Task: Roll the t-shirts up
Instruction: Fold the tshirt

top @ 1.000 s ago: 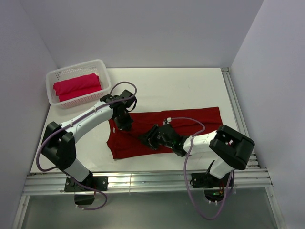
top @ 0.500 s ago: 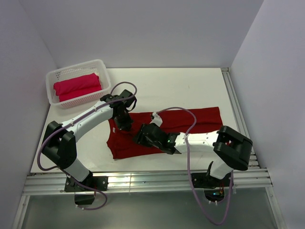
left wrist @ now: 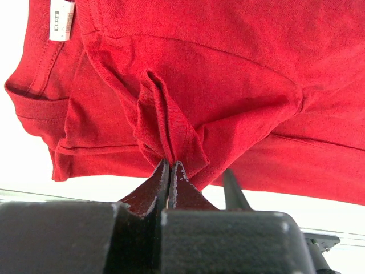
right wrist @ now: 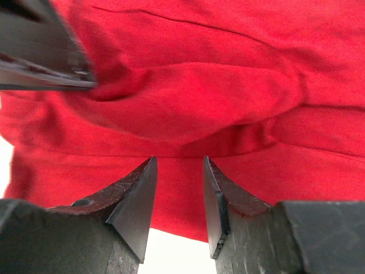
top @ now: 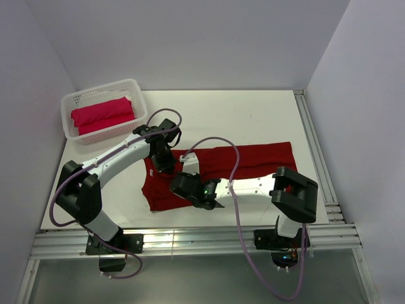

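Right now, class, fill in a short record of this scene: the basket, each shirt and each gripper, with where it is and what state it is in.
basket: white, perforated, at the far left corner of the table
pinkish-red t-shirt: bundled up, lying in the basket
dark red t-shirt: spread on the table, its left part bunched
left gripper: shut on a pinched fold of the dark red t-shirt
right gripper: open, low over the same shirt by its edge, holding nothing
task state: dark red t-shirt not yet rolled

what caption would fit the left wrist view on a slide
Left fingers closed on a pinched-up fold of the dark red t-shirt, its white neck label showing at upper left.
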{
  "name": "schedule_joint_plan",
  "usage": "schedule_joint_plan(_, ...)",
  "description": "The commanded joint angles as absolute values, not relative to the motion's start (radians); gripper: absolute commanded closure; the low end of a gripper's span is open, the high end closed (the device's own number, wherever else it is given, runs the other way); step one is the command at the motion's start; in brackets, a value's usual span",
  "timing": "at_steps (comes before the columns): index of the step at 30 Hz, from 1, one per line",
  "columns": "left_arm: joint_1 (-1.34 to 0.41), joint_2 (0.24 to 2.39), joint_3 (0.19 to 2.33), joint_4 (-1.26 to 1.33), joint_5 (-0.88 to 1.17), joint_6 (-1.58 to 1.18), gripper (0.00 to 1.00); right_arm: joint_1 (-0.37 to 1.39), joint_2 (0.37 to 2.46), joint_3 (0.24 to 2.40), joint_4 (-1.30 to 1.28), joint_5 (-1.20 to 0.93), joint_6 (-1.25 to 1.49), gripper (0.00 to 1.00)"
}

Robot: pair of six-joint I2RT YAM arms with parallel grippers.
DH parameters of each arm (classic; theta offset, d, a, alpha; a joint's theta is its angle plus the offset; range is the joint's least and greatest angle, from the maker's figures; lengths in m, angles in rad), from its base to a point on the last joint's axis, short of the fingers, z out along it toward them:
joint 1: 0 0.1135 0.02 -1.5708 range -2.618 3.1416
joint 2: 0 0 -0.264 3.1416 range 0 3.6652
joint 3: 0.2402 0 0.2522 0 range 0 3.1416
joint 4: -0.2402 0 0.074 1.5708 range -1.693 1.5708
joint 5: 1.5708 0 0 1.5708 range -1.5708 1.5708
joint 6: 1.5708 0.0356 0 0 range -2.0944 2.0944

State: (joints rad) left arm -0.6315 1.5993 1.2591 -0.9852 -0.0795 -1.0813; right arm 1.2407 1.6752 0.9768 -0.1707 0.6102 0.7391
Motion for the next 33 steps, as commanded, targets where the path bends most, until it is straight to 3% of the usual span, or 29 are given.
schedule_joint_plan(1, -0.629, 1.574, 1.279, -0.979, -0.066, -1.074, 1.0, 1.249, 1.692, 1.014, -0.215, 0.735, 0.686, 0.55)
schedule_joint_plan(23, -0.627, 1.583, 1.284, -0.983, -0.045, -1.083, 1.0, 1.247, 1.778, 1.028, -0.003, 0.736, 0.583, 0.57)
schedule_joint_plan(27, -0.626, 1.582, 1.279, -0.98, -0.034, -1.088, 1.0, 1.244, 1.809, 1.052, -0.015, 0.793, 0.604, 0.68)
schedule_joint_plan(28, -0.624, 1.582, 1.276, -0.98, -0.034, -1.086, 1.0, 1.243, 1.801, 1.046, -0.012, 0.796, 0.607, 0.8)
schedule_joint_plan(30, -0.624, 1.583, 1.276, -0.983, -0.035, -1.086, 1.0, 1.239, 1.786, 1.028, -0.005, 0.796, 0.607, 0.88)
schedule_joint_plan(31, -0.623, 1.583, 1.276, -0.983, -0.037, -1.083, 1.0, 1.238, 1.764, 1.022, -0.003, 0.795, 0.604, 0.99)
schedule_joint_plan(33, -0.623, 1.582, 1.276, -0.983, -0.038, -1.081, 1.0, 1.238, 1.741, 1.008, -0.011, 0.787, 0.6, 1.0)
